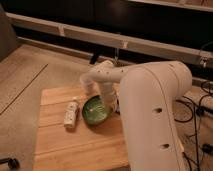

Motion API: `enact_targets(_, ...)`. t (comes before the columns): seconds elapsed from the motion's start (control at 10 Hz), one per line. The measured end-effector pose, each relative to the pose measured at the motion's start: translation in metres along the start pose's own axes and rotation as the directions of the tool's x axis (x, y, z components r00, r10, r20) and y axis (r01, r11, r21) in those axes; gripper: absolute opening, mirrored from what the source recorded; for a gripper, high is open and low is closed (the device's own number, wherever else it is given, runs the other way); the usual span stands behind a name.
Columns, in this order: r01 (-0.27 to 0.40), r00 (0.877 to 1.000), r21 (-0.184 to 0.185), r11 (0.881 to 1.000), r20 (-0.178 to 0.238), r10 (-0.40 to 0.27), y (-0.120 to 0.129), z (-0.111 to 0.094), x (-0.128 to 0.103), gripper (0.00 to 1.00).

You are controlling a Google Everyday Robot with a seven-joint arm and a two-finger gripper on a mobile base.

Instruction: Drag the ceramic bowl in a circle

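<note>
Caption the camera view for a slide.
Gripper shut at right rim of bowl on wooden table; bottle lies left of it.

The closed gripper [108, 104] sits at the bowl's [94, 112] right rim; the arm [150, 110] blocks that side. A bottle [71, 113] lies just left; the table's [75, 147] front is free.

The round green ceramic bowl [95, 111] looks glossy, the pale wooden table [75, 145] beneath it matt; the gripper [110, 104] at its right rim ends a smooth white arm [150, 115].

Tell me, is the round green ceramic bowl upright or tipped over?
Tipped to one side: the round green ceramic bowl has its right side raised off the wooden table. The tool is at its right-hand rim.
</note>
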Motion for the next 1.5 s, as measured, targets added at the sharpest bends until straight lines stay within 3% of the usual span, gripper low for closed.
enact_targets(0.2, -0.009, 1.000, 0.035, 0.999, -0.014, 0.010, -0.006, 0.014, -0.012, 0.00)
enact_targets(0.5, 0.035, 0.999, 0.069, 0.997, 0.013, -0.036, 0.013, 0.027, -0.049, 0.00)
enact_targets(0.9, 0.109, 0.991, 0.094, 0.990, 0.065, -0.116, 0.047, 0.016, -0.073, 0.00)
enact_targets(1.1, 0.149, 0.986, 0.073, 0.986, 0.068, -0.154, 0.070, 0.009, -0.070, 0.00)
enact_targets(1.3, 0.185, 0.982, 0.034, 0.982, 0.038, -0.186, 0.085, 0.002, -0.049, 0.00)
enact_targets(1.5, 0.211, 0.977, 0.014, 0.977, 0.000, -0.211, 0.082, -0.005, -0.025, 0.00)
